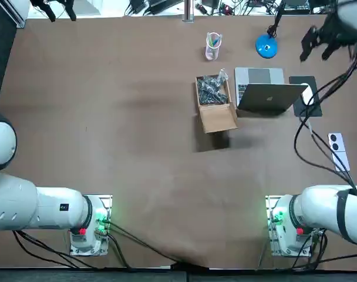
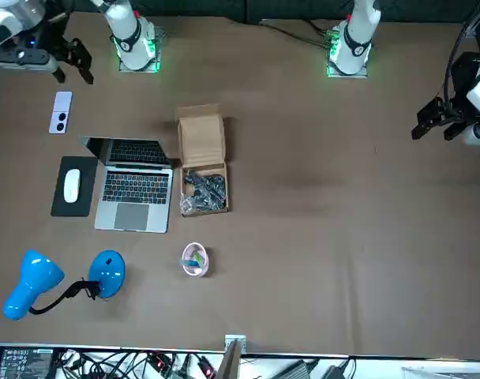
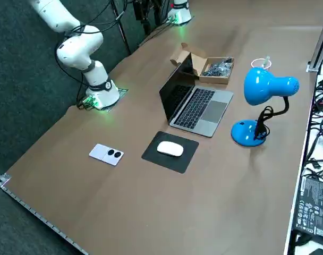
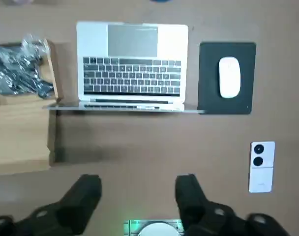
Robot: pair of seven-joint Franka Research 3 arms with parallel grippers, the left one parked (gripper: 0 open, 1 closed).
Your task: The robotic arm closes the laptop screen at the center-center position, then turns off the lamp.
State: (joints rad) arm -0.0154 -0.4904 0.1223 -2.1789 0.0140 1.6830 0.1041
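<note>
Two steps are waiting: our hand (image 4: 138, 181) is hovering wide and empty; we're aiming to press the laptop screen (image 1: 269, 98) ahead down gently.

The right arm (image 1: 334, 205) stood up from its base (image 1: 287, 230) at the near edge and reached forward along the robot's right side. The right gripper (image 4: 138, 183) hung high over the far right part of the counter (image 1: 108, 117), pointing down and touching nothing. Its jaws stood apart, with nothing between the dark fingers (image 4: 85, 194).
</note>
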